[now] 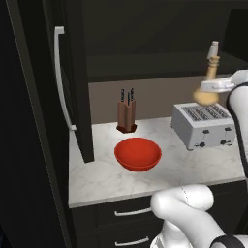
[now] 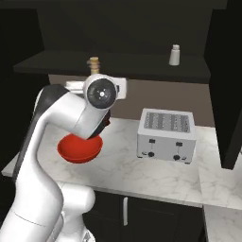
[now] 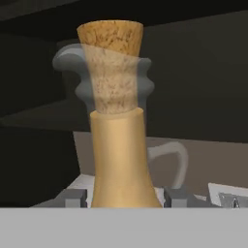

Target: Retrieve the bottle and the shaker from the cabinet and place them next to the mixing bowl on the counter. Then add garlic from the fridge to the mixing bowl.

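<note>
Two small vessels are the matter here: the bottle (image 1: 209,83) hangs in the air to the left of the toaster (image 1: 203,124) and in front of it, clear of the cabinet (image 1: 160,43) shelf edge, and the shaker (image 2: 174,55) stands upright on that shelf, above the toaster's right end in the right base view. The tool (image 3: 121,197) is clenched on the bottle low on its body; in the hand view a grey finger pad (image 3: 72,197) sits against each side of the tan glass. The bottle is upright, with a bulbous base, a narrow neck and a cork stopper of grainy brown.

Open air lies below the bottle's base. The toaster is a boxy silver thing with two dark knobs on its front, set on the worktop (image 1: 111,179), which is white marble with grey veins and ends in a straight front edge over dark drawers with silver handles.

Left of the toaster sits the bowl (image 1: 138,153), wide, shallow and glossy red, with bare marble all round it. Behind the bowl, against the brown wall, stands a wooden knife block (image 1: 126,115) with dark handles. Further left of the bowl hangs the cabinet's open black door (image 1: 72,82) with its long white handle, over the worktop's left end.
</note>
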